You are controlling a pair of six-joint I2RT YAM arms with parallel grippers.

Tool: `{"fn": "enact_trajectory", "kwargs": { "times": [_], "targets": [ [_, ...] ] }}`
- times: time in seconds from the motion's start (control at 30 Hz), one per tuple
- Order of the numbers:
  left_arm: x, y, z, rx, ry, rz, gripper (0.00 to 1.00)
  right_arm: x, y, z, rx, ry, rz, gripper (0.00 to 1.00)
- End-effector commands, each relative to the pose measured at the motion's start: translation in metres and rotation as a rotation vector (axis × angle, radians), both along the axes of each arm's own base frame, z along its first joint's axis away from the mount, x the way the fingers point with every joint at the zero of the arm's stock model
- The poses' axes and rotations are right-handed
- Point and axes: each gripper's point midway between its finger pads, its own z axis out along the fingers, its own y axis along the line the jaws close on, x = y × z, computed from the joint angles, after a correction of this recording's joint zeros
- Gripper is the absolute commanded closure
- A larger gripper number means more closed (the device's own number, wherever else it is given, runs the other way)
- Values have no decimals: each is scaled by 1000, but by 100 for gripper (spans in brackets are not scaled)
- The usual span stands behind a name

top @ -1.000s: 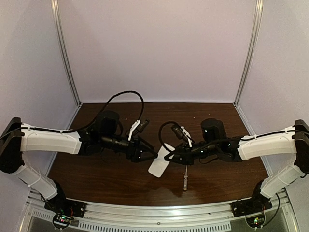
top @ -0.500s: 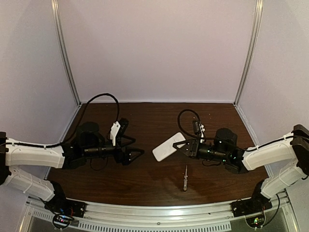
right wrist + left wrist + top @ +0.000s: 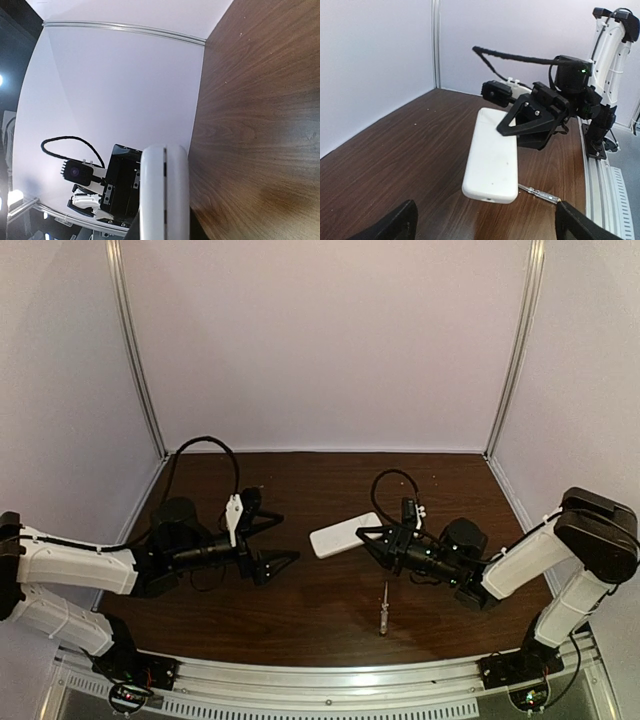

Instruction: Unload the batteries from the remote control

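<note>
Now R fingers (image 3: 520, 129) grip remote control (image 3: 345, 535) by one end; L fingers (image 3: 395, 225) splayed apart.

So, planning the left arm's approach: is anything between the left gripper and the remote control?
No. In the top view only bare table separates the open left gripper from the remote control, which the right gripper holds.

From high behind the near edge, the top camera looks down over the whole dark brown wooden table (image 3: 300, 620), the left wrist camera faces right from low down, the right wrist camera faces left, and all three share the slim white plastic remote control (image 3: 491, 157), closest in the right wrist view.
</note>
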Motion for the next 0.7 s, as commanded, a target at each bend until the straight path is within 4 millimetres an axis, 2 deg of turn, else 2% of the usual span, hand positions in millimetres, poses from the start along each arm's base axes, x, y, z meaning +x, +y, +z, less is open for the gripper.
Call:
{"fn": "enact_trajectory", "kwargs": {
  "times": [0.0, 0.17, 0.33, 0.67],
  "targets": [
    [-14, 0, 13, -57, -188, -80, 3, -4, 5, 39, 200, -24, 17, 100],
    [-21, -5, 8, -58, -241, -137, 3, -9, 17, 40, 231, -2, 35, 100],
    [-13, -14, 1, -42, -247, -137, 3, -15, 25, 47, 269, 0, 65, 100],
    [0, -31, -12, -35, -220, -130, 3, -21, 30, 48, 278, 0, 74, 100]
  ]
}}
